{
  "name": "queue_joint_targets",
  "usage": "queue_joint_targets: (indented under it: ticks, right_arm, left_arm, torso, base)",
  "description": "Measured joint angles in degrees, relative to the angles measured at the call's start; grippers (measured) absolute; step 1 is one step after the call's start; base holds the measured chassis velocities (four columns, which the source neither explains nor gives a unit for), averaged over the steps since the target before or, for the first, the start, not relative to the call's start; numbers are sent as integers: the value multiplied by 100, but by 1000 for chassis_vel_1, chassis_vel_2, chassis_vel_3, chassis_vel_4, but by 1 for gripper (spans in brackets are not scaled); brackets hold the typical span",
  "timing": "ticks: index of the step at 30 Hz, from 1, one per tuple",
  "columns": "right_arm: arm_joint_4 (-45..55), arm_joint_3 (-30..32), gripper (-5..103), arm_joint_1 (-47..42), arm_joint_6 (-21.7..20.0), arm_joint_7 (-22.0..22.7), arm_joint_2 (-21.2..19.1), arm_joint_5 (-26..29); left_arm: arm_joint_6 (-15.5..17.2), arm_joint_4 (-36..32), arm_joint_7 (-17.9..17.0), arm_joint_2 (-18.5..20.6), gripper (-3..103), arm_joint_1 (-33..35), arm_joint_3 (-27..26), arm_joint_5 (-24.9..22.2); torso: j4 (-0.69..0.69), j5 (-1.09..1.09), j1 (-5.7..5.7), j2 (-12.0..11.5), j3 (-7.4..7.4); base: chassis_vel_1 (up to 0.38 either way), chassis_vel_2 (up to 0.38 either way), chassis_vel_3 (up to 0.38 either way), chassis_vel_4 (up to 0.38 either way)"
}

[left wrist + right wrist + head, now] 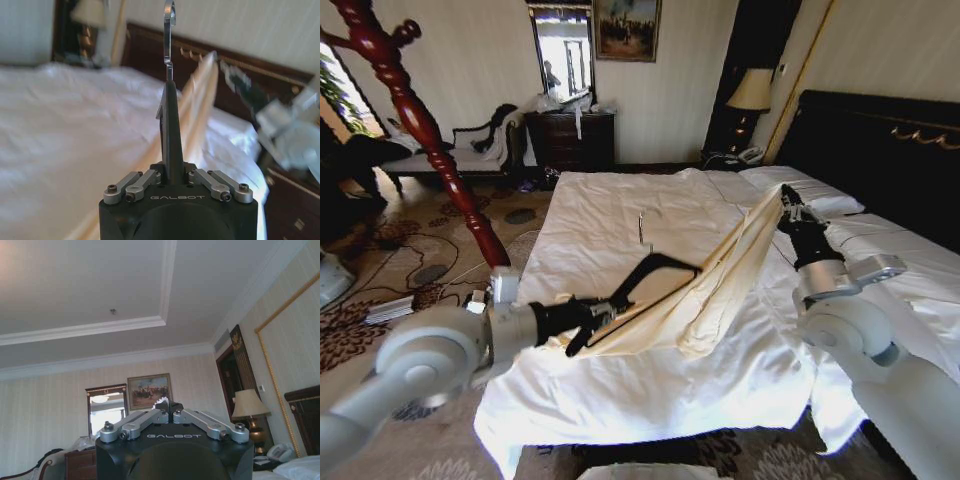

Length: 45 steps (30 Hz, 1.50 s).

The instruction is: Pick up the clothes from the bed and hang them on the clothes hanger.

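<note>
My left gripper [588,318] is clamped on the black hanger [655,272]. My right gripper [786,203] pinches the cream jacket [715,290], lifted above the bed [610,220]. Threading it onto the hanger remains incomplete.

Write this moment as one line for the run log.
left end effector: shut on black hanger | right end effector: shut on cream top, lifted | top spans both above bed
</note>
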Motion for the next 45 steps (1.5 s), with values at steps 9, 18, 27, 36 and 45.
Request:
queue_joint_targets:
  ticks: [9, 18, 27, 36, 45]
  right_arm:
    - [-325, -125, 0, 98, 40, -128, 235, -473]
    - [-3, -38, 0, -68, 16, -143, 325, -486]
    - [641, 80, 0, -21, -8, -6, 75, -27]
    - [900, 78, 0, -217, 158, -389, -84, -200]
    - [753, 123, 0, -25, 179, -472, -296, -211]
  left_arm:
    - [-9, 23, 189, 148, 18, 328, -1060, -1129]
    - [143, -49, 410, 83, 18, 461, -509, -816]
    - [396, -42, 643, -270, 18, 1258, -413, 1]
    - [426, -7, 671, -502, 18, 1378, -646, 108]
    - [447, 542, 1042, -447, 18, 1121, -522, 565]
  torso:
    - [2, -2, 0, 0, 0]
    - [1, -3, 0, 0, 0]
    - [3, -4, 0, -1, 0]
    - [1, -2, 0, 0, 0]
    - [1, -4, 1, 0, 1]
  base:
    - [0, 0, 0, 0]
    - [0, 0, 0, 0]
    - [0, 0, 0, 0]
    - [0, 0, 0, 0]
    - [0, 0, 0, 0]
